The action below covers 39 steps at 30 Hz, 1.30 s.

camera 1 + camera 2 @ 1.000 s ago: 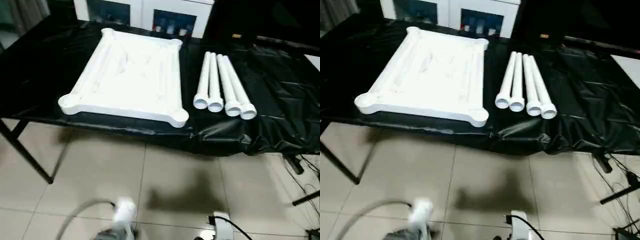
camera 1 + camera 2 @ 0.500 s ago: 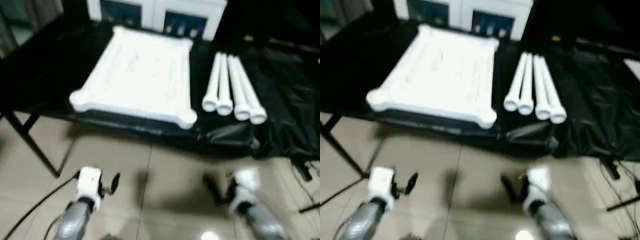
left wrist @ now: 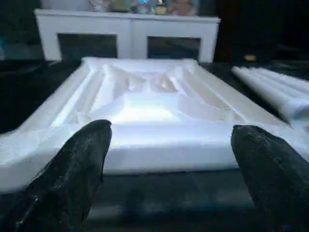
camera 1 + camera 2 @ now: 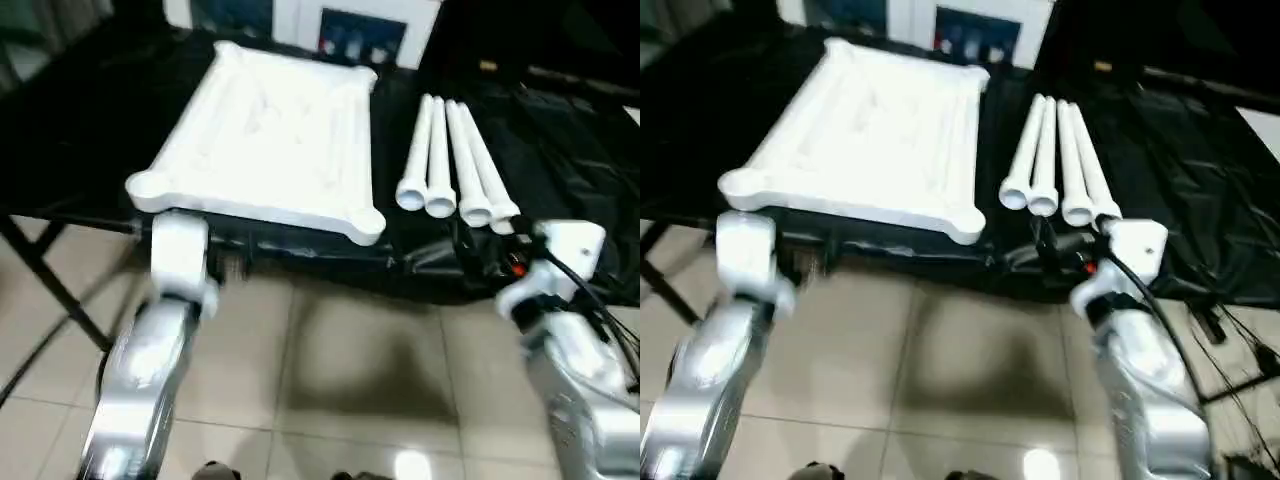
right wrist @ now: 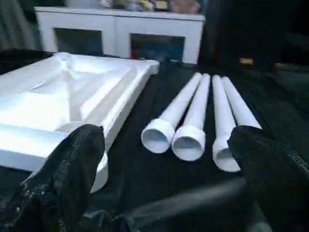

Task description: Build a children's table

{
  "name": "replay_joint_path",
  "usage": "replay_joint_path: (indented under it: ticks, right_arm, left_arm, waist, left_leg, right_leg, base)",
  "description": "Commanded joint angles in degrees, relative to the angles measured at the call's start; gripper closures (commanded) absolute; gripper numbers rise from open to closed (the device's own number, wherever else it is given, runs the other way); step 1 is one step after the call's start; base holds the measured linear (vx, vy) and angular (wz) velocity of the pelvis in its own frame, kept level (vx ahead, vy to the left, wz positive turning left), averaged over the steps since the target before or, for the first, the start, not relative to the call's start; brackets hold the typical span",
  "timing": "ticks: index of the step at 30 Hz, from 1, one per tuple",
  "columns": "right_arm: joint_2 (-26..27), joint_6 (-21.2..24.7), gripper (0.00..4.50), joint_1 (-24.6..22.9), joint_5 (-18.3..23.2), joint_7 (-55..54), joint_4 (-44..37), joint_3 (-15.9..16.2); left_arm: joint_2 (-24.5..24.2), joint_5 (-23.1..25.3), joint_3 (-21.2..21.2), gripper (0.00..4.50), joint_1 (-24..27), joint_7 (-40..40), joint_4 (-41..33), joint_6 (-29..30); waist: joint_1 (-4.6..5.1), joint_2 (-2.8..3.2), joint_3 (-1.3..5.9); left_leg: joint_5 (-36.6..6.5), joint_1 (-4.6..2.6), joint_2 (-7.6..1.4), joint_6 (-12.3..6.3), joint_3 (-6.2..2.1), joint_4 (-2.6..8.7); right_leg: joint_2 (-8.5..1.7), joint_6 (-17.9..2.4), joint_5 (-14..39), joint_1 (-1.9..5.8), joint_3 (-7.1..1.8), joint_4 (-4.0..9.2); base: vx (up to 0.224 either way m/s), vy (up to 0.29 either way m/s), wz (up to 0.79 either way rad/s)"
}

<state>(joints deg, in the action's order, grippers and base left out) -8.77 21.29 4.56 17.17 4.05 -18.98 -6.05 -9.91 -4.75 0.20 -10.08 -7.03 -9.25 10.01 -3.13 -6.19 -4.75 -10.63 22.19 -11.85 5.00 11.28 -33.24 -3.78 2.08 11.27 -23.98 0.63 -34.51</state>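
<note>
The children's table lies in parts on the black sheet. Its white ribbed top [image 4: 270, 130] rests underside up, with rounded sockets at the corners. Four white tube legs [image 4: 455, 160] lie side by side just right of it, open ends toward me. My left gripper [image 3: 171, 130] is open, low at the sheet's front edge, facing the top's near side [image 3: 145, 106] without touching it. My right gripper [image 5: 165, 134] is open too, a short way in front of the legs' near ends [image 5: 188, 140], empty.
The black-sheeted work table [image 4: 80, 120] has a dark metal leg [image 4: 50, 290] at the left. A white glass-door cabinet [image 4: 300, 15] stands behind it. Beige tiled floor [image 4: 340, 350] lies in front. Cables [image 4: 615, 340] trail at the right.
Both silver arms have come up from the bottom of the picture and reached forward to the work table's front edge. The head camera has shifted. The top and legs lie as before.
</note>
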Motion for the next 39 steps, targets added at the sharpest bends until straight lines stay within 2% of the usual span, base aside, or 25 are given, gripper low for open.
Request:
replay_joint_path:
  ticks: [1, 6, 7, 8, 9, 10, 11, 12, 13, 16, 18, 20, 23, 25, 28, 30, 31, 32, 33, 34, 35, 36, 37, 38, 39]
  right_arm:
    - [0.81, 1.90, 0.00, 0.32, -0.33, -1.34, -0.55, 0.03]
    - [1.73, 1.93, 0.00, 2.81, -4.58, -2.15, -0.14, 3.14]
    - [1.74, 1.76, 0.00, 2.91, -4.72, -2.52, 0.53, 3.74]
    - [1.71, 1.52, 0.00, 2.82, -4.71, -2.60, 1.14, 4.12]
    - [1.87, 0.99, 0.00, 3.24, -4.68, -2.38, 1.85, 4.42]
    - [1.87, 0.99, 0.00, 3.24, -4.68, -2.38, 1.85, 4.42]
    - [2.09, 0.68, 0.00, 3.57, -4.57, -2.15, 2.36, 4.49]
    - [2.09, 0.68, 0.00, 3.57, -4.57, -2.15, 2.36, 4.49]
    - [2.56, 1.08, 0.00, 4.11, -3.76, -1.87, 2.48, 4.22]
    - [2.67, 1.66, 0.00, 4.27, -4.89, -2.62, 2.96, 4.46]
    - [2.90, 1.71, 0.00, 4.13, -5.46, -3.01, 3.07, 4.42]
    - [4.69, 3.57, 0.00, 3.63, -4.12, -4.51, 2.40, 3.13]
    - [5.15, 3.61, 0.00, 3.93, -4.77, -6.09, 2.28, 2.59]
    - [5.10, 3.58, 0.00, 4.20, -5.54, -6.79, 2.46, 2.48]
    - [4.18, 2.79, 0.00, 4.83, -7.12, -7.38, 2.87, 2.28]
    - [3.53, 3.40, 0.00, 5.12, -6.76, -6.41, 2.68, 1.96]
    - [3.43, 3.71, 0.00, 5.27, -6.47, -6.12, 2.65, 1.73]
    - [3.38, 3.98, 0.00, 5.35, -6.24, -6.00, 2.56, 1.51]
    - [3.34, 4.05, 0.00, 5.37, -6.22, -5.96, 2.54, 1.50]
    - [2.93, 4.68, 0.00, 5.61, -5.94, -5.55, 2.34, 1.38]
    - [2.65, 4.95, 0.00, 5.93, -5.57, -5.14, 2.25, 1.45]
    - [2.38, 5.15, 0.00, 6.13, -5.40, -4.82, 2.19, 1.60]
    - [2.24, 5.28, 0.00, 6.36, -5.39, -4.52, 2.18, 1.80]
    - [1.95, 5.41, 0.00, 6.61, -5.45, -4.08, 2.21, 2.04]
    - [1.76, 5.48, 0.00, 6.76, -5.53, -3.80, 2.23, 2.18]
  left_arm:
    - [1.51, 1.66, -0.94, 0.08, -2.25, 0.97, 0.75, 0.75]
    - [1.13, 1.53, -1.80, 0.08, -8.08, -0.87, 4.38, 3.12]
    - [0.45, 2.00, -2.03, 0.08, -8.43, -0.39, 4.35, 3.48]
    - [-0.14, 2.57, -2.26, 0.08, -8.48, 0.12, 4.09, 4.45]
    - [-0.44, 2.15, -1.95, 0.08, -8.52, 0.05, 3.50, 4.98]
    - [-0.44, 2.15, -1.95, 0.08, -8.52, 0.05, 3.50, 4.98]
    - [-0.30, 1.95, -1.62, 0.08, -8.59, -0.17, 3.26, 5.26]
    - [-0.30, 1.95, -1.62, 0.08, -8.59, -0.17, 3.26, 5.26]
    - [-0.13, 1.95, -1.62, 0.08, -8.38, -0.69, 2.28, 6.05]
    - [-0.38, 3.19, -3.24, 0.08, -7.70, -2.18, 1.33, 6.70]
    - [-0.50, 3.70, -3.55, 0.08, -7.66, -2.25, 1.52, 6.29]
    - [0.59, 2.34, -3.19, 0.08, -8.33, -1.23, 2.75, 6.89]
    - [0.63, 2.30, -3.74, 0.08, -8.31, -1.69, 3.19, 6.94]
    - [0.63, 2.59, -4.06, 0.08, -8.21, -2.14, 3.34, 6.89]
    - [1.11, 3.47, -4.69, 0.08, -7.44, -2.25, 3.74, 6.60]
    - [1.18, 3.89, -5.13, 0.08, -6.68, -2.32, 3.66, 6.37]
    - [1.24, 3.94, -5.21, 0.08, -6.38, -2.31, 3.41, 6.36]
    - [1.28, 3.88, -5.35, 0.08, -6.24, -2.18, 3.15, 6.46]
    - [1.29, 3.87, -5.36, 0.08, -6.23, -2.15, 3.12, 6.48]
    - [1.37, 3.86, -5.42, 0.08, -6.12, -1.81, 2.84, 6.65]
    - [1.31, 3.84, -5.36, 0.08, -6.12, -1.61, 2.82, 6.70]
    - [1.26, 3.84, -5.31, 0.08, -6.14, -1.56, 2.82, 6.73]
    - [1.30, 3.54, -4.96, 0.08, -6.22, -1.55, 2.73, 6.91]
    - [1.42, 3.26, -4.41, 0.08, -6.47, -1.28, 2.49, 7.22]
    - [1.52, 3.07, -4.02, 0.08, -6.66, -1.07, 2.32, 7.45]
  waist:
    - [0.43, 0.98, 3.58]
    - [0.39, 1.35, 3.94]
    - [-0.10, 0.42, 3.88]
    - [0.22, 2.10, 4.19]
    - [0.50, 2.33, 3.91]
    - [0.67, 2.44, 3.53]
    - [0.23, 3.06, 2.74]
    - [0.32, 2.94, 2.81]
    - [1.63, 3.66, 1.78]
    - [1.05, 4.11, 1.84]
    - [0.87, 4.03, 2.34]
    - [0.22, 3.78, 3.81]
    - [0.00, 3.85, 5.18]
    - [0.08, 4.01, 5.61]
    - [0.43, 3.74, 6.26]
    - [0.49, 2.99, 6.10]
    - [0.46, 3.67, 5.96]
    - [1.88, 2.67, 5.56]
    - [2.19, 2.32, 5.53]
    - [1.69, 1.16, 5.10]
    - [0.04, -0.53, 4.65]
    - [-4.44, -1.40, 5.33]
    - [-8.22, -0.01, 4.81]
    - [-9.42, -0.26, 5.59]
    - [-8.65, 0.96, 4.89]
  left_leg:
    - [1.68, -1.43, -0.54, -0.47, -0.48, 3.03]
    - [-1.04, -1.53, -0.43, -0.13, -0.51, 3.01]
    - [-3.14, 1.38, 0.91, -3.60, -2.70, 3.85]
    - [-10.27, 0.80, 0.93, -6.63, -3.82, 4.36]
    - [-13.20, 0.47, 0.94, -7.70, -4.30, 4.23]
    - [-17.89, 1.19, 1.09, -8.00, -5.02, 4.52]
    - [-23.04, 0.12, 1.19, -6.78, -4.97, 4.39]
    - [-23.46, 0.35, 1.25, -6.66, -5.06, 4.12]
    - [-33.49, -6.21, -0.98, -0.95, -3.87, 3.49]
    - [-41.69, -7.78, -2.02, 2.26, -4.00, 5.76]
    - [-38.51, -6.96, -1.41, 1.73, -3.47, 6.08]
    - [-25.27, -4.89, -0.28, -1.21, -1.93, 5.83]
    - [-8.89, -4.69, 0.74, -5.76, -1.45, 4.88]
    - [-4.26, -5.01, 1.27, -7.86, -1.69, 4.28]
    - [3.42, -7.58, 2.01, -16.50, -3.20, 2.50]
    - [6.85, -7.25, 2.65, -20.57, -3.75, 1.25]
    - [5.81, -10.02, 1.63, -18.17, -3.15, 1.35]
    - [6.65, -13.82, -2.61, -19.05, -6.08, 1.99]
    - [7.08, -14.44, -3.37, -20.27, -6.49, 1.88]
    - [4.92, -14.45, -1.91, -15.92, -3.68, 1.11]
    - [0.88, -9.37, 3.53, -12.18, 0.02, -0.90]
    - [-10.97, -0.11, 7.68, -5.88, -0.28, -7.79]
    - [-12.97, 3.87, 3.84, 2.43, -4.20, -11.45]
    - [-10.39, 9.65, 4.94, -0.90, -4.67, -10.04]
    - [-4.14, 6.72, 4.86, -3.57, -4.69, -7.19]
  right_leg:
    - [-1.19, -5.76, -14.58, 2.52, -1.37, 1.72]
    - [-1.60, -6.62, -11.50, 2.99, -1.49, 1.80]
    - [-2.80, -5.72, -8.96, 5.35, 0.92, 1.86]
    - [-4.02, -4.10, 1.12, 5.78, 2.49, 3.35]
    - [-4.70, -4.25, 5.87, 5.75, 2.99, 3.99]
    - [-5.40, -4.25, 18.08, 7.30, 4.03, 5.53]
    - [-5.96, -5.02, 30.59, 7.49, 5.28, 7.36]
    - [-6.22, -5.45, 34.00, 8.39, 5.75, 7.92]
    - [-4.11, -7.42, 38.50, 3.88, 5.25, 8.74]
    - [-2.64, -8.03, 31.36, 5.37, 4.73, 7.12]
    - [-3.01, -8.33, 29.23, 7.01, 3.92, 7.15]
    - [-3.18, -8.92, 23.56, 10.13, 2.44, 7.10]
    - [-1.67, -8.70, 6.21, 11.54, 2.61, 5.01]
    - [-0.95, -7.07, -0.10, 11.66, 2.72, 4.16]
    - [1.41, -0.98, -13.71, 10.73, 2.17, 1.35]
    - [2.12, 2.52, -16.68, 11.15, 1.50, 0.38]
    - [2.63, 3.38, -16.31, 9.29, 0.26, -0.96]
    - [0.91, 2.17, -8.61, 4.22, 0.45, -3.33]
    - [-0.30, 1.24, -5.50, 3.46, -0.06, -3.61]
    - [-0.65, -2.51, -3.72, 4.26, -2.18, -3.29]
    - [1.12, -4.21, -7.60, 10.04, -5.24, -0.73]
    - [-2.10, -12.28, -17.55, 20.16, -15.29, 1.97]
    - [-4.32, -14.99, -46.55, 21.35, -20.48, 0.79]
    - [1.33, -6.87, -73.63, 25.29, -14.68, -4.57]
    - [5.56, -0.05, -70.48, 21.56, -10.24, -5.46]
  base:
    - [0.000, 0.000, 0.00]
    - [0.000, 0.000, 0.00]
    - [-0.065, -0.010, 0.01]
    - [-0.064, -0.017, 0.28]
    - [-0.064, -0.017, 0.28]
    - [-0.019, -0.017, 0.51]
    - [0.001, -0.007, 0.55]
    - [0.001, -0.007, 0.55]
    - [0.026, -0.015, 0.48]
    - [0.043, 0.000, 0.16]
    - [0.085, 0.018, -0.03]
    - [0.111, 0.015, -0.07]
    - [0.128, 0.007, -0.01]
    - [0.143, 0.007, 0.02]
    - [0.164, -0.019, 0.12]
    - [0.163, -0.037, 0.14]
    - [0.151, -0.028, 0.13]
    - [0.130, -0.065, -0.14]
    - [0.130, -0.065, -0.14]
    - [0.105, -0.106, -0.52]
    - [0.155, -0.038, -0.50]
    - [0.155, -0.038, -0.50]
    - [0.184, 0.108, -0.21]
    - [0.027, 0.221, -0.02]
    - [0.027, 0.221, -0.02]
